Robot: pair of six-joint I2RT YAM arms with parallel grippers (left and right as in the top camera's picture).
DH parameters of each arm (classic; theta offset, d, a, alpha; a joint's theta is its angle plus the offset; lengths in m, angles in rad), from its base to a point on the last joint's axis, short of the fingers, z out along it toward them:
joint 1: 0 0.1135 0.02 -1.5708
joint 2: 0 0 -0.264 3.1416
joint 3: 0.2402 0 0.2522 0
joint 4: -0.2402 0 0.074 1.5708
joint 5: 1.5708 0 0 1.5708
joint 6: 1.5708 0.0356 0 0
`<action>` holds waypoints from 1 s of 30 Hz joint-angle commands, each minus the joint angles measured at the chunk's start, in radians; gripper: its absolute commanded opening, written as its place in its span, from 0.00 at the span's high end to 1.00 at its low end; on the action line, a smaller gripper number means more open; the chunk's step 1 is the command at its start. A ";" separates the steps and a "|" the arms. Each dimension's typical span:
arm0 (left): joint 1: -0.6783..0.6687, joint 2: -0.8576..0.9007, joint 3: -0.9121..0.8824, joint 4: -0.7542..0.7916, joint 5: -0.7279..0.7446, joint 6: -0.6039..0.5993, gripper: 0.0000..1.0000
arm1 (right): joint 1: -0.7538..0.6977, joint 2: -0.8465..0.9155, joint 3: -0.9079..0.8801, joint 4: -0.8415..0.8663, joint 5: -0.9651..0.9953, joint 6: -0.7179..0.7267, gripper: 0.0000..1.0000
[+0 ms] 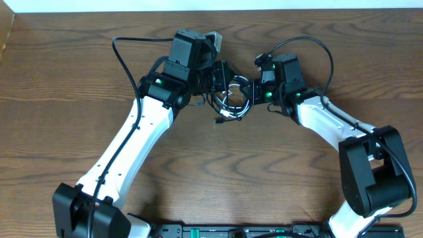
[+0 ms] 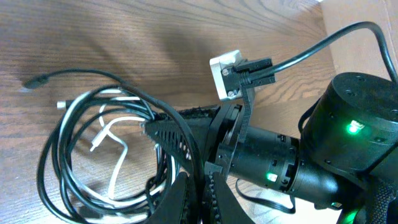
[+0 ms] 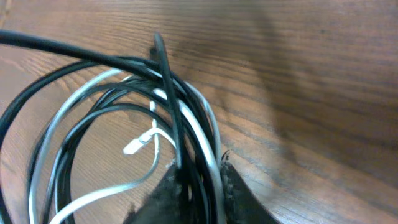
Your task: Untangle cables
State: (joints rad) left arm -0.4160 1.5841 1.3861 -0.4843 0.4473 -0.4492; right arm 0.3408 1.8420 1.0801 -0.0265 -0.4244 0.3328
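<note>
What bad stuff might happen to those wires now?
The right gripper seems to pinch black and white cables together, so pulling may tighten the tangle instead of loosening it. The white plug end sits inside the loops and might snag there. The left gripper is very close by, so the two may bump.

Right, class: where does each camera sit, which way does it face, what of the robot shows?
Overhead: above the table, facing down; left arm, right arm, left gripper and right gripper at the cables.
Left wrist: on its arm, facing along its fingers at the cables; right arm opposite.
Right wrist: on its arm, along its fingers at the cables.
Wrist views share the white cable.
</note>
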 commanded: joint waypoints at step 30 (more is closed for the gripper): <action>0.096 0.127 0.009 -0.242 -0.114 0.189 0.46 | -0.164 -0.309 0.011 -0.489 -0.012 -0.112 0.99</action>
State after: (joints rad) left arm -0.3141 1.7020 1.3865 -0.7345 0.2733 -0.2993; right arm 0.1375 1.5257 1.0859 -0.5228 -0.4007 0.2939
